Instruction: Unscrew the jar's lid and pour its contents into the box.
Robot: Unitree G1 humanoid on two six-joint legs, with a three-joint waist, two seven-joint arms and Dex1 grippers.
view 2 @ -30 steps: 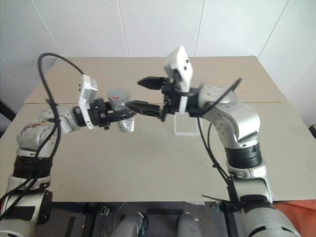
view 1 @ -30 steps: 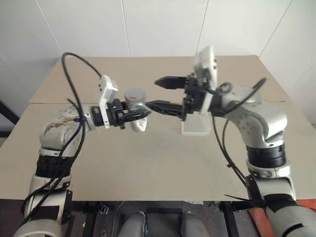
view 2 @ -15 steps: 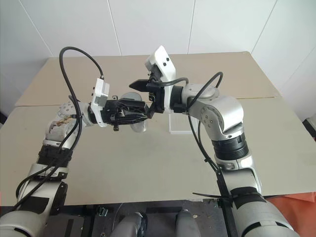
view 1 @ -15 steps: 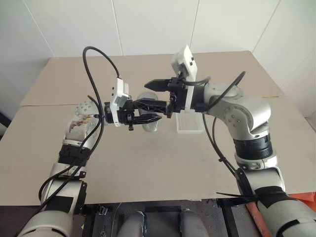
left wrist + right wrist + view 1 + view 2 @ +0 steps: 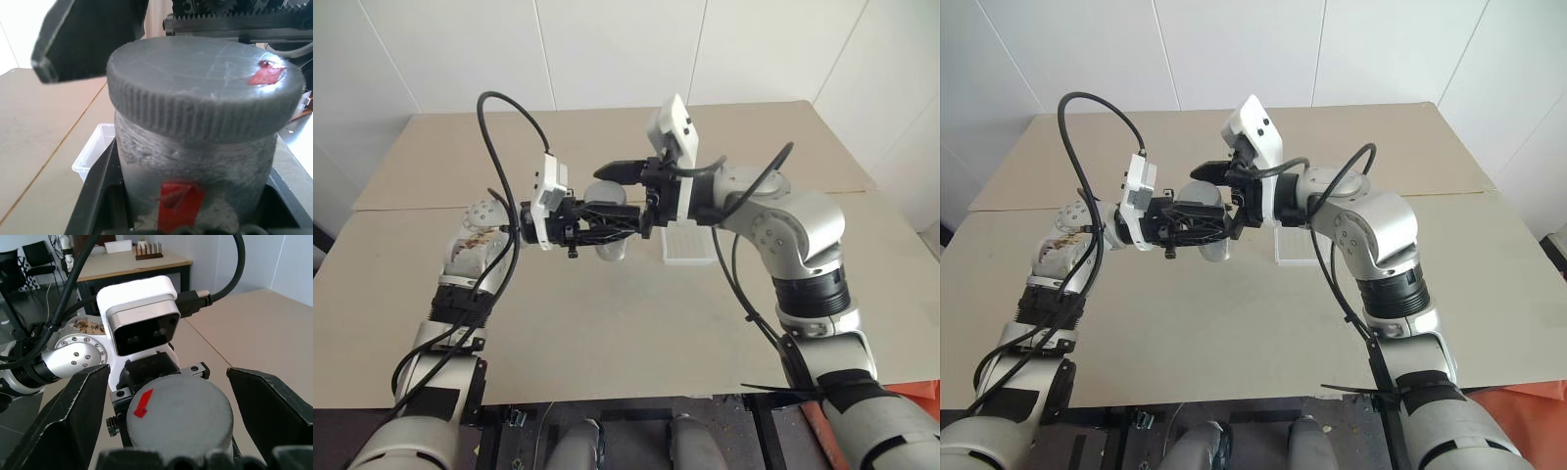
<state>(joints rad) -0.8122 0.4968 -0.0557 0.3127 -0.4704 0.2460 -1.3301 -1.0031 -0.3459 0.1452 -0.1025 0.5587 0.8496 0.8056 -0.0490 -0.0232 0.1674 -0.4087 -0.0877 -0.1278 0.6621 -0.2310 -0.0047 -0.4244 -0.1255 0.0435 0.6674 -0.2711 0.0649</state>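
left wrist view: left pincer (image 5: pixel 607 227) clenched on jar (image 5: pixel 195 166), red-marked lid (image 5: pixel 205 83) on; right pincer (image 5: pixel 173 431) released astride it.

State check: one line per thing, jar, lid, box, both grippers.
jar: held upright off the table in the left gripper, lid on.
lid: screwed on the jar, not gripped; red mark on top.
box: on the table, open side up, beside the jar.
left gripper: shut on the jar.
right gripper: open, one finger either side of the lid, gaps showing.
table: bears the box.
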